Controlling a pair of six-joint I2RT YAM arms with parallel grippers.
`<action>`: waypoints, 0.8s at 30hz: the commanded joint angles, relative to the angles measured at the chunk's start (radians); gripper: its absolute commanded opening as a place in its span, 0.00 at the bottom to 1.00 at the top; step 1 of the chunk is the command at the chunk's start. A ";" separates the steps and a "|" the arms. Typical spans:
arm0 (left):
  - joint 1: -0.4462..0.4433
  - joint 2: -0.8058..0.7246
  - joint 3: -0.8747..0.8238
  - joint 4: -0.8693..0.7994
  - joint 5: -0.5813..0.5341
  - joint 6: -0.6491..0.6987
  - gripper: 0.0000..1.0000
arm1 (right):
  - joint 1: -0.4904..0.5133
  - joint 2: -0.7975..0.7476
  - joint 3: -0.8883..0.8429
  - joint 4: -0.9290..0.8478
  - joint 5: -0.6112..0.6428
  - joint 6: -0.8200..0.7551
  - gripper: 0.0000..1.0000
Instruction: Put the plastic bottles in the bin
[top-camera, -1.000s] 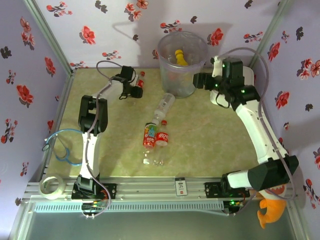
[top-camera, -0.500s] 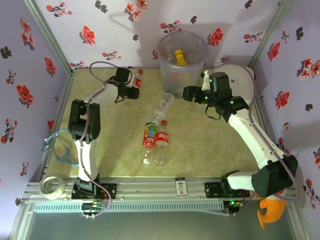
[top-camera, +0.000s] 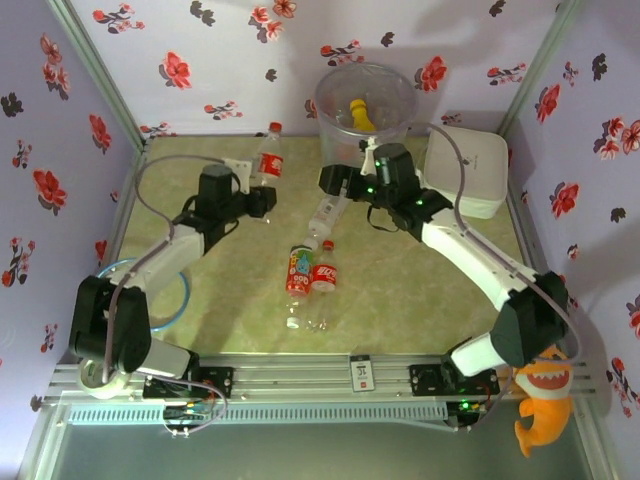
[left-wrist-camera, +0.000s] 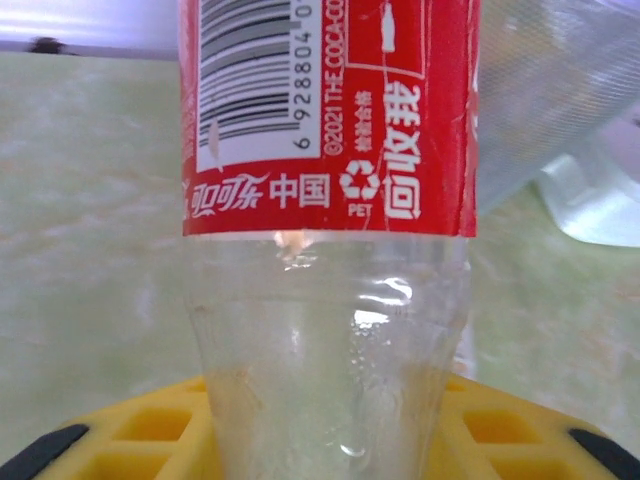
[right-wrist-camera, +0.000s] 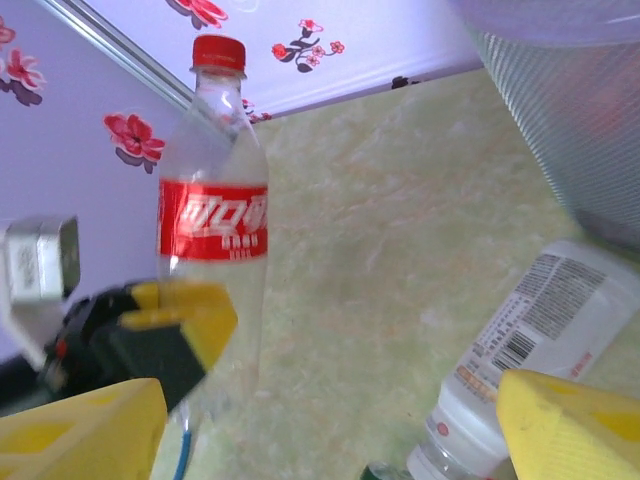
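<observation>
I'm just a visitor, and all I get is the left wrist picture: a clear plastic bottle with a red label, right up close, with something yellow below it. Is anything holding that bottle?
Observer: Yes. In the right wrist view the clear red-labelled bottle is upright with its red cap on, and the left gripper is clamped on it low down.
Operator: Where is it meant to go?
Observer: The top view shows the tall round translucent bin at the far edge of the table, to the right of the bottle.
Operator: And the other arm?
Observer: The right gripper is open, close to a white-labelled bottle that lies on its side by the bin.
</observation>
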 joint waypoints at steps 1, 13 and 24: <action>-0.041 -0.071 -0.098 0.221 0.052 -0.127 0.09 | 0.022 0.059 0.073 0.065 -0.017 0.031 0.89; -0.147 -0.084 -0.183 0.339 0.060 -0.179 0.10 | 0.077 0.254 0.154 0.120 -0.128 0.013 0.91; -0.176 -0.045 -0.161 0.348 0.070 -0.174 0.10 | 0.082 0.321 0.171 0.111 -0.132 -0.006 0.85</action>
